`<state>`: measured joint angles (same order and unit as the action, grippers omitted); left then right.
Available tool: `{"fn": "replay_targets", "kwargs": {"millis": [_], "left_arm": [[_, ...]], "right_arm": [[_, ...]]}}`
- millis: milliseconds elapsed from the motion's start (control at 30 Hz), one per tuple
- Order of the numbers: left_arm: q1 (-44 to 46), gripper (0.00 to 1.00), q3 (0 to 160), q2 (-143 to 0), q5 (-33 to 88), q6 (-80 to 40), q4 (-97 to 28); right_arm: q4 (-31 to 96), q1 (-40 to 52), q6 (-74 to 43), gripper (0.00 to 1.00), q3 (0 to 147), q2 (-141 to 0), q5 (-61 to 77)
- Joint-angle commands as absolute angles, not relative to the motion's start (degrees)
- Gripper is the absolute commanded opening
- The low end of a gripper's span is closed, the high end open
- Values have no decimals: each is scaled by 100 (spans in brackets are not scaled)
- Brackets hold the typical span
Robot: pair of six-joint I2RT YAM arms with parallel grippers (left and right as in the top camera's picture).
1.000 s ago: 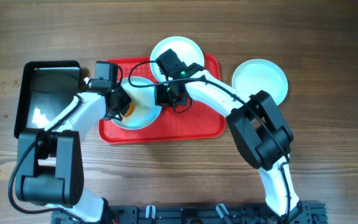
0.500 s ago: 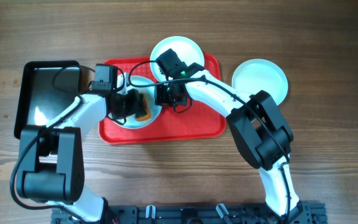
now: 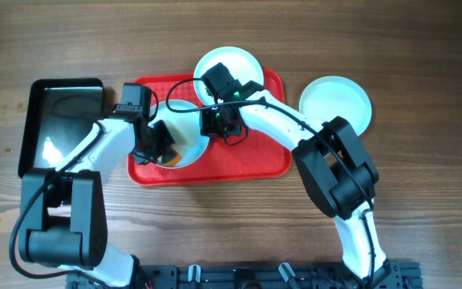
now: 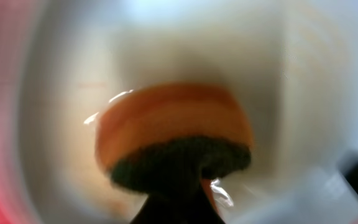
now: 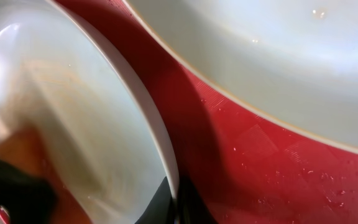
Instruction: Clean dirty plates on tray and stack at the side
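The red tray (image 3: 247, 156) holds a white plate (image 3: 189, 136) at its left and a second plate (image 3: 229, 63) at its back edge. A third plate (image 3: 337, 100) lies on the table to the right. My left gripper (image 3: 165, 146) is shut on an orange sponge with a dark scouring side (image 4: 174, 134), pressed on the left plate (image 4: 61, 124). My right gripper (image 3: 217, 122) is shut on that plate's rim (image 5: 163, 155), with the second plate (image 5: 278, 56) just beyond.
A black metal pan (image 3: 58, 120) stands left of the tray. Wooden table surrounds everything. The two grippers are close together over the tray's left half.
My left gripper swept the sponge across the plate, to the right and then back toward the plate's front left. The right gripper held the rim still.
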<state>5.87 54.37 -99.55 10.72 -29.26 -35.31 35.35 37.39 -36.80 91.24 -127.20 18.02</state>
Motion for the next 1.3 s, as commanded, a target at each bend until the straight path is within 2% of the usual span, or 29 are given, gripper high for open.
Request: {"fn": "replay_targets", "kwargs": {"millis": [0,33,233,333,433,567,667,767,833,933,1067,1200,1267], "left_arm": [[670,4,5192,-10202,3352,-1372,-3188],[670,4,5192,-10202,3330,-1380,-2980],[567,4,5190,-10202,711,-3232,-2047],[567,4,5190,-10202,-491,-4814,-2224],[578,4,5190,-10202,-519,-5760,-2847],[578,4,5190,-10202,-117,-5756,-4056],[578,4,5192,-10195,-97,-5653,-4040],[578,4,5192,-10195,801,-4110,-3474],[578,4,5192,-10195,2093,-2611,-3164],[578,4,5192,-10195,2919,-1811,-3144],[578,4,5192,-10195,3022,-1640,-2899],[561,4,5192,-10197,3013,-1728,-1988],[563,4,5192,-10197,2515,-2263,-1551]], "right_arm": [[3518,3785,-3601,5,9139,-12838,2029],[3524,3785,-3599,4,9139,-12838,2029],[3522,3785,-3599,4,9139,-12838,2049],[3522,3785,-3597,5,9139,-12838,2047],[3520,3785,-3597,4,9139,-12838,2047],[3514,3785,-3597,5,9139,-12838,2049],[3496,3785,-3603,4,9139,-12838,2047],[3511,3785,-3599,4,9139,-12838,2047],[3518,3785,-3599,4,9139,-12838,2049],[3511,3785,-3599,5,9139,-12838,2047],[3503,3785,-3599,4,9139,-12838,2045],[3505,3785,-3597,5,9139,-12838,2045],[3507,3785,-3599,4,9139,-12838,2045]]}}
